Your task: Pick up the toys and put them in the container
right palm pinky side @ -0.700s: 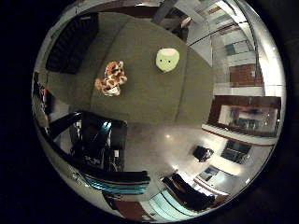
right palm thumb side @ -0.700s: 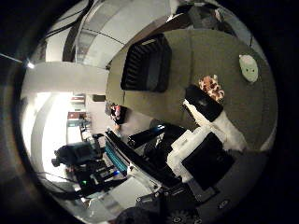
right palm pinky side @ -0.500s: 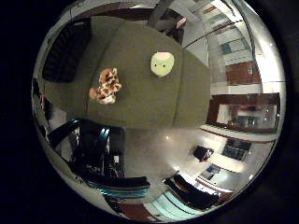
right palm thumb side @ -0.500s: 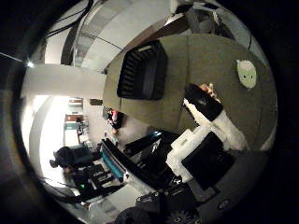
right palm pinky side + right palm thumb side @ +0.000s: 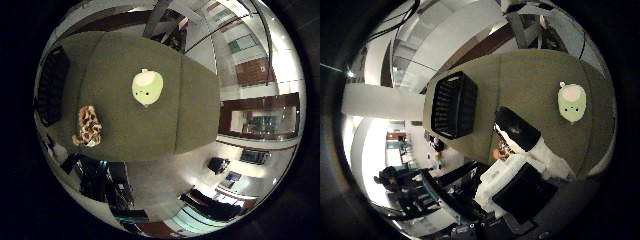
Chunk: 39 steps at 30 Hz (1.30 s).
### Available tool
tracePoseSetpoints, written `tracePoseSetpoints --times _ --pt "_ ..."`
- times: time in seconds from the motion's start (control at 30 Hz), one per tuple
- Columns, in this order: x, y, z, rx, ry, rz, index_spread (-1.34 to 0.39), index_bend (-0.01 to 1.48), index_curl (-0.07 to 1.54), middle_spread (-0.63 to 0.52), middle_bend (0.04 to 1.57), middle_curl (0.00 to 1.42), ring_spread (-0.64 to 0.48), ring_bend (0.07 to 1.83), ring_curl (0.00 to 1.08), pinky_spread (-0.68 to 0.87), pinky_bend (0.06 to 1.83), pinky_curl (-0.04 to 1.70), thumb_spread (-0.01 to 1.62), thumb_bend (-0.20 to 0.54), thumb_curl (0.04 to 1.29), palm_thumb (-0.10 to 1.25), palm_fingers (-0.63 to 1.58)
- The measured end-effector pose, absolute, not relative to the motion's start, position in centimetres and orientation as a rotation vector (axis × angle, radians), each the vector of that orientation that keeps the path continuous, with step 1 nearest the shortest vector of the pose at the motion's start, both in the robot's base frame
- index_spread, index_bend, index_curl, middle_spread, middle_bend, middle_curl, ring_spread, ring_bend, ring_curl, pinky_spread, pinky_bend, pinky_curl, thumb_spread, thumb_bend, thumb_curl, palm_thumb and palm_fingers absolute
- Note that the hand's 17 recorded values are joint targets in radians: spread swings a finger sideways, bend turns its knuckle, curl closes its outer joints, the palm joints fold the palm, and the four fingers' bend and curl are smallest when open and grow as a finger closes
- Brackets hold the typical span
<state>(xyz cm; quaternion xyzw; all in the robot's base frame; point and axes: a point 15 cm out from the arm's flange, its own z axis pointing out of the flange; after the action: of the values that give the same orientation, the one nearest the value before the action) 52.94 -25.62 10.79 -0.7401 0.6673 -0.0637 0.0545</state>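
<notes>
A pale green round plush toy [image 5: 147, 87] lies on the olive-green table [image 5: 190, 105], out in its middle. A brown-and-white spotted plush toy [image 5: 89, 126] lies nearer one table edge, close to the black slatted container [image 5: 454, 104]. My hand [image 5: 522, 165] shows as a white and black finger reaching in over the table; it holds nothing and hides most of the spotted toy in the thumb side view. Both toys look small, so the palm is well above them.
The black container [image 5: 50, 85] stands at one end of the table. Beyond the table edges lie shiny floor, dark chairs [image 5: 212, 207] and wood-panelled walls.
The whole picture has shifted and the toys have grown a little in view: the camera has moved over the table. The toys lie where they were.
</notes>
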Motion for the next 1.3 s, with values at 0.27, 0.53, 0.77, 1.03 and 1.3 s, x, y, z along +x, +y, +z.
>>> tracePoseSetpoints --times 0.27,0.53,0.77,1.03,1.3 --pt "55.5 -32.0 7.1 -2.215 2.088 -0.214 -0.40 0.17 0.35 -0.03 0.19 0.31 0.14 0.23 0.24 0.38 0.52 0.00 1.20 -0.031 0.31 0.53 0.34" --pt "56.2 -36.4 3.5 -2.197 2.125 -0.222 -0.39 0.17 0.32 -0.01 0.18 0.30 0.16 0.27 0.25 0.40 0.61 0.01 1.15 -0.028 0.28 0.40 0.26" --pt "56.0 -36.6 -0.2 -2.234 2.113 -0.190 -0.39 0.18 0.32 0.00 0.19 0.30 0.18 0.28 0.25 0.41 0.65 0.01 1.12 -0.024 0.27 0.36 0.22" --pt "56.0 -36.0 -4.0 -2.245 2.105 -0.187 -0.40 0.18 0.32 0.03 0.19 0.30 0.18 0.28 0.25 0.42 0.64 0.00 1.10 -0.028 0.26 0.33 0.18" --pt "56.4 -34.9 -7.7 -2.245 2.102 -0.210 -0.40 0.18 0.33 0.05 0.19 0.29 0.19 0.27 0.25 0.43 0.61 0.01 1.09 -0.023 0.26 0.32 0.18"
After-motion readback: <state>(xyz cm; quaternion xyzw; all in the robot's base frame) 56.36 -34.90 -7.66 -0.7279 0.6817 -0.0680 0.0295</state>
